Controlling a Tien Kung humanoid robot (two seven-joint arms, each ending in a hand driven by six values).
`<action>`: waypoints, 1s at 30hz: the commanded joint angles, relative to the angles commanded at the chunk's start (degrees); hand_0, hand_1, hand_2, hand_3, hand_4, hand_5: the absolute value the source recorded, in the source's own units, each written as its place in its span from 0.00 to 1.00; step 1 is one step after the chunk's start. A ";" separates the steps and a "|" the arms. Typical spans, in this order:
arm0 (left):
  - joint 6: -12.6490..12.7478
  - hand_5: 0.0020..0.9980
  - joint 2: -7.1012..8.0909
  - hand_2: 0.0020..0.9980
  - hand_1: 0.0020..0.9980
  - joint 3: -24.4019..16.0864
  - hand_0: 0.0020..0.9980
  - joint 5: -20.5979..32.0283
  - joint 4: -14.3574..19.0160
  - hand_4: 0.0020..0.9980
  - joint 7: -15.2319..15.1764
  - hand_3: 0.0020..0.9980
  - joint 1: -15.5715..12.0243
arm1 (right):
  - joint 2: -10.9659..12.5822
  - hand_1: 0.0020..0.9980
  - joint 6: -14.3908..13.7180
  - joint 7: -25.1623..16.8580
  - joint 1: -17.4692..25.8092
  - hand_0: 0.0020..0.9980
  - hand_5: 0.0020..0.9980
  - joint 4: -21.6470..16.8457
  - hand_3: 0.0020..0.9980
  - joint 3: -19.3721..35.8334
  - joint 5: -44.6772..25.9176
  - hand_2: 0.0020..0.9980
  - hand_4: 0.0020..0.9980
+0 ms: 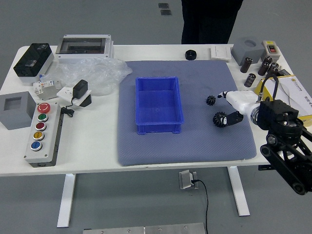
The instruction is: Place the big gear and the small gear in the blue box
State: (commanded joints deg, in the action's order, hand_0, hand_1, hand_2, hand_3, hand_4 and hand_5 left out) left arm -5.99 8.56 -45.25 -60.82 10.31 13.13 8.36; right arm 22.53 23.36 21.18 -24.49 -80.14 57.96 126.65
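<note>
Head view shows the open-topped blue box (158, 129) standing left of centre on the blue-grey mat (195, 148), its rim upright on all sides and its floor showing. A narrow strip of mat separates the box from the mat's left edge; wider bands run past its far and near walls, and the widest lies to its right. Across that right-hand stretch, outside the box, are the small gear (210, 100) and, nearer the table's front, the big gear (219, 120), with a little mat between the two. The right hand (240, 103) reaches in over the mat's right edge, its fingers spread: one black tip is near the small gear, another at the big gear's right side, whether touching or just beside I cannot tell. No grasp on either gear shows. The mat's near edge runs just inside the white table's (87, 158) front edge. Left of the mat, a control box (45, 139) with a row of buttons and a clear plastic bag (100, 78) take up room; right of it, dark cylinders (246, 65) and a yellow box (292, 92) crowd the side. A person (208, 22) in black stands at the far edge.
</note>
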 joint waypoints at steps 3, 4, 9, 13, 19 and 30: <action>0.00 0.14 -0.01 0.82 0.82 0.00 0.82 -0.02 0.00 0.51 0.01 0.77 0.00 | -0.08 0.84 0.15 -0.05 -0.29 0.91 0.30 0.64 0.90 -0.92 -0.15 0.89 0.71; 0.00 0.14 -0.01 0.82 0.82 -0.02 0.82 -0.05 0.00 0.51 0.02 0.77 0.00 | -0.12 0.83 0.21 -0.07 -0.41 0.91 0.30 0.95 0.90 -1.29 -0.23 0.88 0.71; 0.00 0.14 -0.02 0.82 0.82 -0.06 0.82 -0.11 0.00 0.51 0.04 0.77 0.04 | -0.41 0.83 0.16 -0.32 -1.02 0.91 0.30 2.79 0.90 -2.36 -0.59 0.88 0.71; -0.01 0.14 -0.06 0.82 0.82 -0.07 0.82 -0.12 0.00 0.51 0.07 0.77 0.05 | -0.65 0.83 -0.23 -0.60 -1.50 0.91 0.30 4.08 0.89 -2.62 -0.74 0.88 0.71; -0.03 0.14 -0.11 0.82 0.82 -0.06 0.82 -0.14 0.00 0.51 0.07 0.77 0.08 | -1.10 0.82 -0.98 -0.97 -2.11 0.90 0.30 5.78 0.88 -3.02 -0.76 0.87 0.71; -0.05 0.14 -0.14 0.82 0.82 -0.03 0.82 -0.22 0.00 0.51 0.08 0.77 0.08 | -1.66 0.79 -1.54 -1.33 -2.74 0.87 0.30 8.20 0.85 -3.85 -0.69 0.83 0.70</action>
State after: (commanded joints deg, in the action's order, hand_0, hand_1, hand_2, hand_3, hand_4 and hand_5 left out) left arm -6.04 8.41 -45.29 -61.05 10.31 13.21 8.44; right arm 20.86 21.82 19.85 -27.23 -71.94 54.11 125.96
